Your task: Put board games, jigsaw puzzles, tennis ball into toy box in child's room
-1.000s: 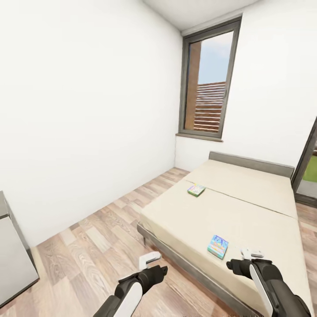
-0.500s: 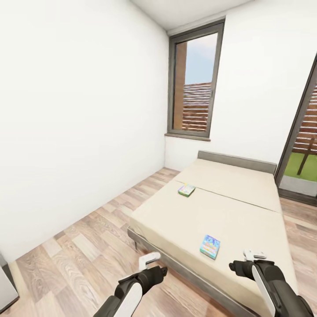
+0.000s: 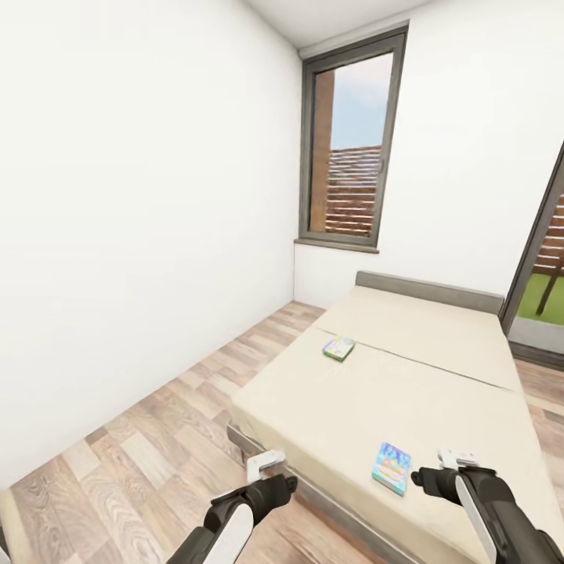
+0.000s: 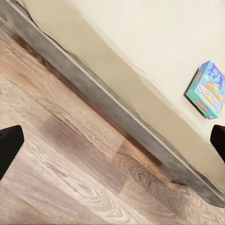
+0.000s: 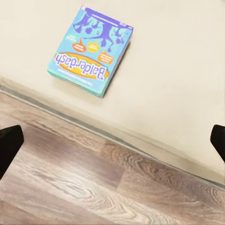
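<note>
The far board game (image 3: 338, 347) is too small to read, and the bed (image 3: 439, 368) is cut off at the right edge.

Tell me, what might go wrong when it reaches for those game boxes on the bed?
The blue board game lies flat near the bed's edge, so a clumsy push from the right gripper could slide it onto the floor. The green board game lies farther away and may be hard to reach. The bed frame could also block the robot's approach.

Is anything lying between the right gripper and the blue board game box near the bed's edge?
Nothing visible does. The blue board game box lies flat on bare beige mattress, and the open right gripper hovers just beside it.
</note>
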Controlling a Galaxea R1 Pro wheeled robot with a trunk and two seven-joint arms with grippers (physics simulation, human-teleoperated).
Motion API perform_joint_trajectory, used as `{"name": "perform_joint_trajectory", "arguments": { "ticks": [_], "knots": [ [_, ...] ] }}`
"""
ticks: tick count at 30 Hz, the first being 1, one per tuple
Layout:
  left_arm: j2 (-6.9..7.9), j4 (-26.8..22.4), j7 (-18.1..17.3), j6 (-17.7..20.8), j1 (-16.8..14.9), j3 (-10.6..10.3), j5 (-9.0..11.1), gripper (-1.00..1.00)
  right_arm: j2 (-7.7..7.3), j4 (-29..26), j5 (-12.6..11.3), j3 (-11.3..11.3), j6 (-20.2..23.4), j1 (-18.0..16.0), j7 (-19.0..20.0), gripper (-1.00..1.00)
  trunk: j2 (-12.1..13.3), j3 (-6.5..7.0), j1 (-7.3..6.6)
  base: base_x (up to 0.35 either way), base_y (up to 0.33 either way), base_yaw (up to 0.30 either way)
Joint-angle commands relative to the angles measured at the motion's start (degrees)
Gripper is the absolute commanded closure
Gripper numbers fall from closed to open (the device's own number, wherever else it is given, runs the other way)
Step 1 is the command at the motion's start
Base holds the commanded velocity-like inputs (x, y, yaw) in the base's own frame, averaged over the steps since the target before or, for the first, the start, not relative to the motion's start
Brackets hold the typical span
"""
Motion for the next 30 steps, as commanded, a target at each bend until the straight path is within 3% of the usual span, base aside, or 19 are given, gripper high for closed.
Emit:
{"name": "perform_joint_trajectory", "arguments": {
  "ticks": [1,15,18,24,30],
  "knots": [
    [0.0,-0.11,0.6,0.08,-0.05,-0.11,0.56,-1.0,0.01,0.07,-0.27,-0.14,0.19,-0.03,0.75,-1.0,-0.04,-0.07,0.03,0.328,0.018,-0.002],
    [-0.01,-0.09,0.57,0.08,-0.05,-0.58,0.58,-1.0,0.16,1.09,-0.11,-0.61,0.35,-0.16,3.09,-1.0,-0.04,-0.07,0.03,0.301,0.007,-0.001],
    [-0.03,-0.07,0.57,0.08,-0.05,-0.64,0.68,-1.0,0.03,1.13,-0.17,-1.55,0.22,-0.24,3.25,-1.0,-0.04,-0.07,0.03,0.118,0.001,0.0],
    [-0.09,-0.04,0.61,0.13,-0.05,-0.67,0.87,-1.0,0.57,1.17,-0.09,-5.81,-0.94,-0.35,3.39,-1.0,-0.04,-0.07,0.03,0.054,0.0,0.0],
    [-0.04,-0.2,0.6,0.09,0.0,-0.75,0.6,-1.0,0.69,1.15,-0.18,-7.18,-1.13,-0.31,3.63,-1.0,-0.04,-0.07,0.03,0.035,-0.018,0.0]
  ]
}}
